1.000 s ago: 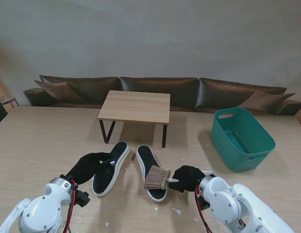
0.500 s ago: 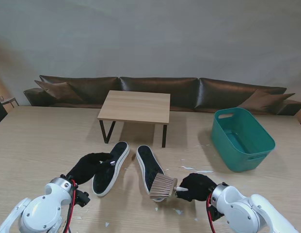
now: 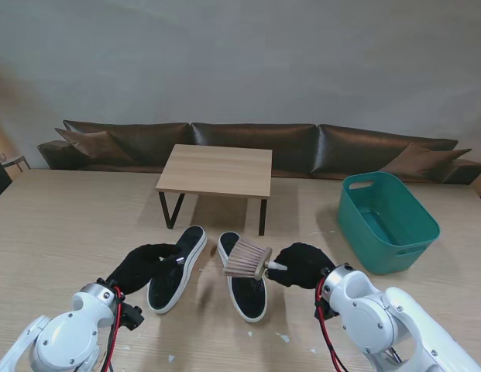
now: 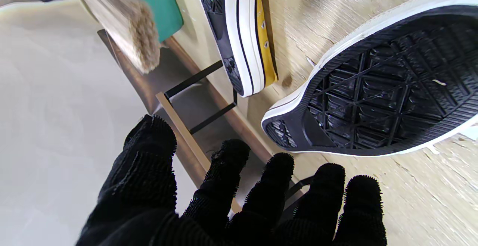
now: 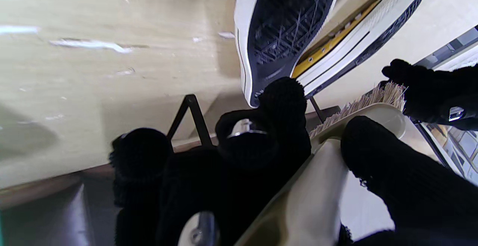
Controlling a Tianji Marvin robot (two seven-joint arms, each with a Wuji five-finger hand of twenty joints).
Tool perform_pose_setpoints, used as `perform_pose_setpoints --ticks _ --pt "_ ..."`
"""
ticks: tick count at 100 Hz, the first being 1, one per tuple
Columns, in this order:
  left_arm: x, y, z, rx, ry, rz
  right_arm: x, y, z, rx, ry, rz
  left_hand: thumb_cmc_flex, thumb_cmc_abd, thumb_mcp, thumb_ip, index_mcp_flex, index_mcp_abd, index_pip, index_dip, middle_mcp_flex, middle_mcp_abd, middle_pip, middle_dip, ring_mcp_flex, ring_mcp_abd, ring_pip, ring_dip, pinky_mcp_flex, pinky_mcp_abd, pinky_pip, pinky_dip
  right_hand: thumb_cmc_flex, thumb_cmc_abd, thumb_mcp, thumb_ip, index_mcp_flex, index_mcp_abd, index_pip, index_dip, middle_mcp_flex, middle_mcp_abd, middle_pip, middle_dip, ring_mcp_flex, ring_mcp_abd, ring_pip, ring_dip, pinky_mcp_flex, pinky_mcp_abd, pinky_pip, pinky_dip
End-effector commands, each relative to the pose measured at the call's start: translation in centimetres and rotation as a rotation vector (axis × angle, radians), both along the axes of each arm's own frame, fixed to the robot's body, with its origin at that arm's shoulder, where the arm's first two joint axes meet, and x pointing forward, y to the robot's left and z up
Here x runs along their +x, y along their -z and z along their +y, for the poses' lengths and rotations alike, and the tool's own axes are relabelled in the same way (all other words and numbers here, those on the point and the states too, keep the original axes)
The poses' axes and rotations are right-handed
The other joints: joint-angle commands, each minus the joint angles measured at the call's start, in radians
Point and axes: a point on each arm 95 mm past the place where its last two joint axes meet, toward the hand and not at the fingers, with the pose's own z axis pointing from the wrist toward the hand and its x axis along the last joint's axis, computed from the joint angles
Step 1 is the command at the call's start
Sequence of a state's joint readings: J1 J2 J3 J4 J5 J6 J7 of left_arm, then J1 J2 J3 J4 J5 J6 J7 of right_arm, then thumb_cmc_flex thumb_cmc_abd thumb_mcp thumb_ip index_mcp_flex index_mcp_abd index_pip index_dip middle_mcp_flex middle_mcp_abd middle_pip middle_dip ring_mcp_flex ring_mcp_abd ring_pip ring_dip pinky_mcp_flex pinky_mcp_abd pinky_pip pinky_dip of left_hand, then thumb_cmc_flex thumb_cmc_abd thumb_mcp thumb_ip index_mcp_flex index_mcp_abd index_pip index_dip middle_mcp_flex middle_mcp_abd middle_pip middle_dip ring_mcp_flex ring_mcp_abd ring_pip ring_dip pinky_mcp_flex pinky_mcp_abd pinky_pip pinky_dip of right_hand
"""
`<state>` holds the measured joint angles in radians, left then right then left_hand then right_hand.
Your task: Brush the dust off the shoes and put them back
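Shoes: two, soles up, side by side on surface (image 3: 62, 225), nearer to me than small table (image 3: 216, 170). Left shoe (image 3: 178, 267) flat; left hand (image 3: 143, 265) above its left side, fingers (image 4: 220, 186) spread, not gripping. Right shoe (image 3: 242, 274) flat. Right hand (image 3: 302, 266) fingers closed on brush (image 3: 249, 260) handle, bristles over far end of right shoe. Teal bin (image 3: 387, 222) well apart to right. White flecks (image 3: 283, 337) on surface near me.

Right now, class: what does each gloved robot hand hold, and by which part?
The right hand grips the tan-bristled brush by its cream handle. The left hand hovers over the left black-soled shoe; it holds nothing.
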<state>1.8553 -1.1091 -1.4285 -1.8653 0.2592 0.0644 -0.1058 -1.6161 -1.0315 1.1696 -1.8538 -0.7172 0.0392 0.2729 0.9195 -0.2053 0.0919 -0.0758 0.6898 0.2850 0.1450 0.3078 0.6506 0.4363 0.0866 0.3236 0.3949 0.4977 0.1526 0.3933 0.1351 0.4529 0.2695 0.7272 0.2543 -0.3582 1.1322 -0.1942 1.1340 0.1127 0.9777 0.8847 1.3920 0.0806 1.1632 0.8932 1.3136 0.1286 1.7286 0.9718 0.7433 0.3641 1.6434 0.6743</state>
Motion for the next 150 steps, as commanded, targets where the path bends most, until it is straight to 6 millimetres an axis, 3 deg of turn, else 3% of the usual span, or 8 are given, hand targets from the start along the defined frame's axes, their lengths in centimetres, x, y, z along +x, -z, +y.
perform_pose_setpoints --ticks 1,43,67,102,150 --pt "-0.2 0.2 -0.2 -0.001 0.011 0.019 0.9 -0.2 0.7 0.012 0.001 -0.003 0.031 0.052 -0.019 0.046 0.012 0.002 -0.005 0.005 -0.007 -0.012 0.002 0.005 -0.004 -0.013 -0.021 0.006 -0.01 -0.035 -0.029 0.012 0.02 0.039 0.065 0.044 0.124 0.071 0.047 0.024 0.057 0.024 0.035 -0.002 -0.003 -0.122 0.076 0.023 0.389 0.001 0.07 0.002" --pt "-0.2 0.4 -0.4 -0.007 0.006 0.033 5.7 2.8 3.8 -0.031 0.025 0.05 0.032 0.054 -0.021 0.046 0.014 0.005 -0.004 0.006 -0.006 -0.01 0.002 0.005 -0.006 -0.014 -0.022 0.006 -0.012 -0.036 -0.029 0.013 0.011 0.04 0.072 0.044 0.125 0.065 0.048 0.024 0.057 0.02 0.038 -0.001 -0.002 -0.125 0.076 0.024 0.389 -0.001 0.071 0.003" --pt "-0.3 0.6 -0.5 0.0 0.006 0.041 6.6 4.4 3.8 -0.079 0.032 0.111 0.034 0.055 -0.023 0.047 0.012 0.005 -0.005 0.006 -0.007 -0.009 0.002 0.005 -0.006 -0.016 -0.022 0.006 -0.012 -0.037 -0.029 0.013 0.011 0.039 0.072 0.044 0.126 0.066 0.05 0.023 0.057 0.02 0.039 -0.002 -0.002 -0.127 0.076 0.024 0.39 -0.005 0.073 0.004" --pt "-0.2 0.7 -0.6 -0.004 0.008 0.041 4.7 6.0 1.5 -0.121 0.001 0.183 0.035 0.056 -0.025 0.047 0.013 0.006 -0.005 0.006 -0.007 -0.009 0.002 0.005 -0.006 -0.016 -0.023 0.006 -0.011 -0.035 -0.028 0.014 0.012 0.04 0.067 0.044 0.125 0.063 0.05 0.022 0.057 0.016 0.038 -0.002 -0.002 -0.133 0.075 0.024 0.39 -0.007 0.072 0.004" --pt "-0.1 0.6 -0.4 0.001 0.01 0.03 0.0 5.6 -0.9 -0.109 -0.082 0.208 0.036 0.057 -0.028 0.048 0.01 0.005 -0.006 0.005 -0.006 -0.01 0.003 0.006 -0.006 -0.018 -0.022 0.006 -0.01 -0.036 -0.028 0.015 0.016 0.043 0.062 0.044 0.125 0.063 0.05 0.022 0.057 0.018 0.039 -0.002 -0.002 -0.137 0.076 0.024 0.391 -0.017 0.075 0.003"
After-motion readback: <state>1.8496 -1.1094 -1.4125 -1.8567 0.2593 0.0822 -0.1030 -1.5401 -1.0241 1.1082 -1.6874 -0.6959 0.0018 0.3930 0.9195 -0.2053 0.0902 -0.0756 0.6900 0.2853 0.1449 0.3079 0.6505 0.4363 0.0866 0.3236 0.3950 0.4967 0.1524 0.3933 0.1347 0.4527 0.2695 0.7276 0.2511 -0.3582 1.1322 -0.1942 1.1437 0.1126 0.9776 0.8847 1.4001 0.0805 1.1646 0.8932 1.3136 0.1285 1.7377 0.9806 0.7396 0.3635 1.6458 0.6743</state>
